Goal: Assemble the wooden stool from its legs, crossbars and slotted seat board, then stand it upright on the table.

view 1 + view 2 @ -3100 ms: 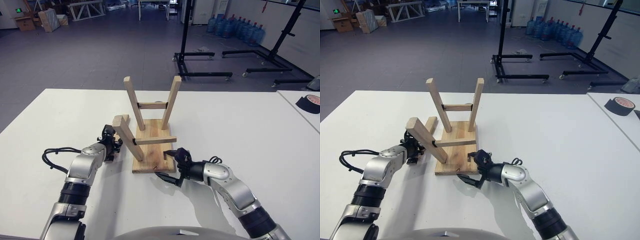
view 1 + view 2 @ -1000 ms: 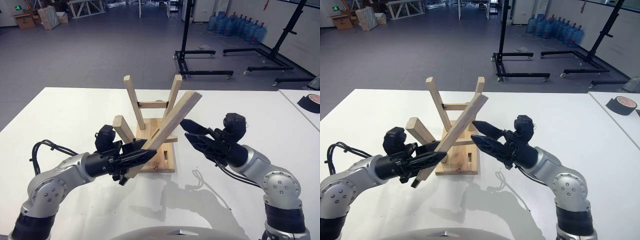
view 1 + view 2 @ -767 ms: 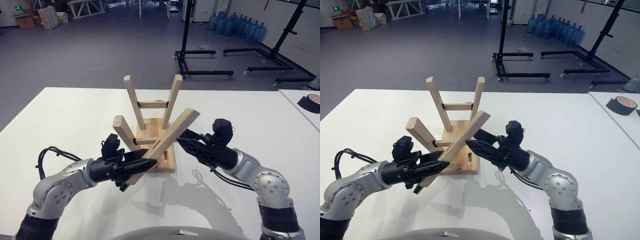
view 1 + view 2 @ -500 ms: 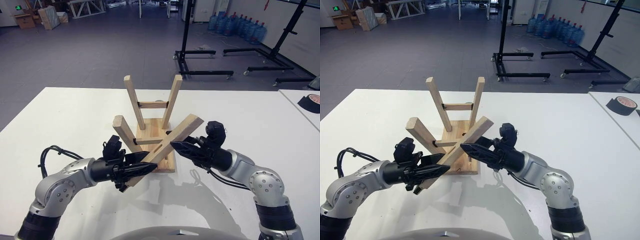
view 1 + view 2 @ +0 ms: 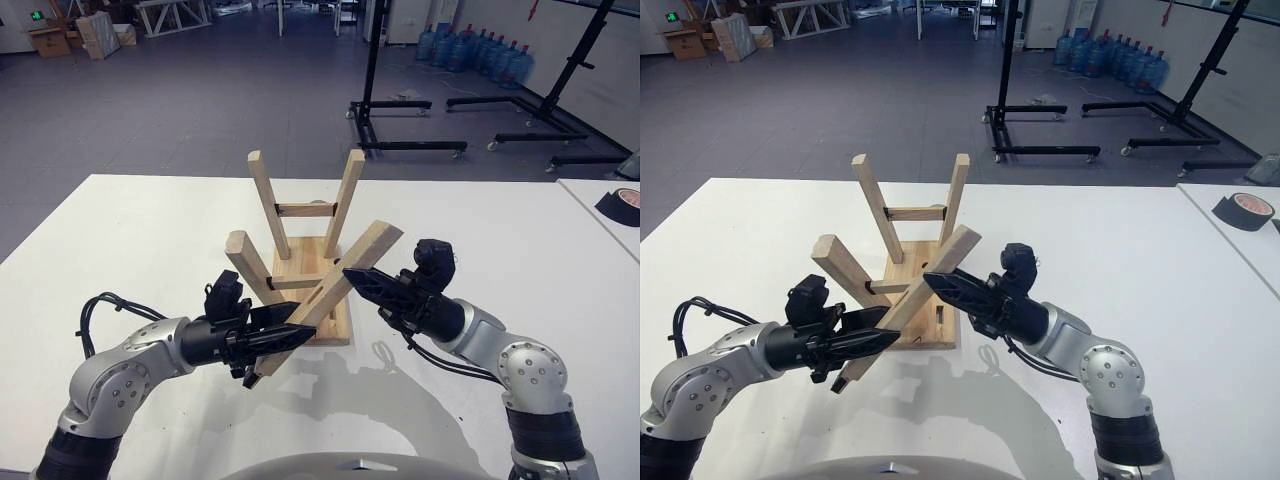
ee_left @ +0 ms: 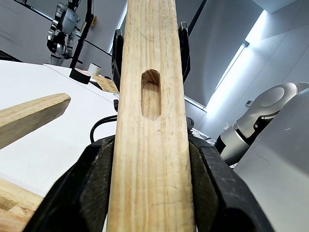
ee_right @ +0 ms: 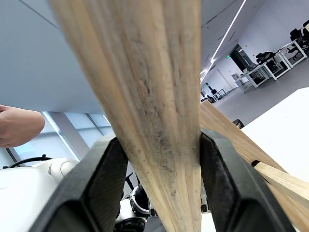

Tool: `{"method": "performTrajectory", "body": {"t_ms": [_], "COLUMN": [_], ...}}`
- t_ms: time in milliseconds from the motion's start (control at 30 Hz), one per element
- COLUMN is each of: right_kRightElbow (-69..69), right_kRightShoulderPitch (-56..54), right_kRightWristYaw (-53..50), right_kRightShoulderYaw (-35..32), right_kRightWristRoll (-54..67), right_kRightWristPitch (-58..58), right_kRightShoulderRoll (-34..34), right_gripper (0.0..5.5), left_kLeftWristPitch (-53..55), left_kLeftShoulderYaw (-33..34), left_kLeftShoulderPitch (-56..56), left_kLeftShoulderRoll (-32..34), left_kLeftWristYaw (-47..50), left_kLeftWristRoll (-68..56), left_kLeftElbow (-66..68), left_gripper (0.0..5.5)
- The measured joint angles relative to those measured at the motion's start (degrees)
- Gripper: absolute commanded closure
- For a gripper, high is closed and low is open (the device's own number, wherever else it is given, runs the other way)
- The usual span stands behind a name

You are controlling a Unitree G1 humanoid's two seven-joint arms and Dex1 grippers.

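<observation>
The stool stands upside down: the seat board [image 5: 338,322] lies flat on the white table. Two far legs [image 5: 265,200] rise from it, joined by a crossbar [image 5: 305,210]. A near left leg [image 5: 248,262] carries a second crossbar [image 5: 295,283]. A loose leg [image 5: 372,245] with a slot [image 6: 151,94] slants over the board's near right part. My left gripper [image 5: 290,335] is shut on its lower end, fingers [image 6: 91,169] pressing both sides. My right gripper [image 5: 358,280] is shut on its upper half, fingers [image 7: 104,179] flanking the wood [image 7: 154,96].
A black tape roll [image 5: 620,205] lies on the neighbouring table at the far right. Black wheeled stands [image 5: 400,110] are on the floor beyond the table's far edge. The left arm's cable [image 5: 100,310] loops over the table at the left.
Both grippers rose from the table beside the board. The left one brought the loose leg up over the board, and the right one slid in from the right and closed on it.
</observation>
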Motion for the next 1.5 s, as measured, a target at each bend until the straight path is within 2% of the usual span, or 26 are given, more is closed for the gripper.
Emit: {"method": "performTrajectory", "body": {"t_ms": [67, 100, 300, 533, 667, 967, 1400, 1500], "right_kRightElbow": [0.0, -0.1, -1.4, 1.0, 7.2, 16.1, 21.3, 23.8], "right_kRightShoulderPitch": [0.0, 0.0, 0.0, 1.4, 2.2, -3.9, -11.4, -11.9], "right_kRightWristYaw": [0.1, 0.2, 3.6, 12.0, 16.8, 21.9, 25.4, 26.2], "right_kRightShoulderYaw": [0.0, 0.0, -1.4, -9.8, -11.0, -7.7, -7.9, -6.2], "right_kRightWristRoll": [-0.2, -0.3, -3.2, -4.6, -11.1, -22.2, -25.8, -27.6], "right_kRightWristPitch": [-0.2, -0.5, -3.2, -3.0, -4.5, -12.0, -14.7, -16.0], "right_kRightShoulderRoll": [0.0, 0.0, -1.1, -12.7, -16.4, -14.0, -12.8, -10.6], "right_gripper": [3.37, 3.38, 3.43, 3.44, 3.44, 3.46, 3.47, 3.47], "left_kLeftWristPitch": [0.6, 1.0, 3.9, 5.6, 5.3, 5.2, 2.6, 2.5], "left_kLeftShoulderYaw": [-0.1, -0.1, 0.8, 5.8, 8.6, 13.4, 17.9, 18.1], "left_kLeftShoulderPitch": [0.0, -0.1, -1.3, 1.3, 4.0, 1.8, -5.0, -5.8], "left_kLeftShoulderRoll": [-0.1, -0.1, -1.2, -1.6, -2.6, -2.2, -1.5, -1.1], "left_kLeftWristYaw": [0.5, 0.9, 4.0, 6.5, 6.6, 7.6, 12.4, 12.8], "left_kLeftWristRoll": [-0.4, -0.9, -4.7, -11.5, -16.0, -22.6, -29.3, -29.3], "left_kLeftElbow": [-0.1, -0.1, 0.9, 0.8, -0.6, -0.9, -3.8, -2.3], "left_gripper": [3.48, 3.11, 2.21, 2.19, 2.19, 2.19, 2.19, 2.19]}}
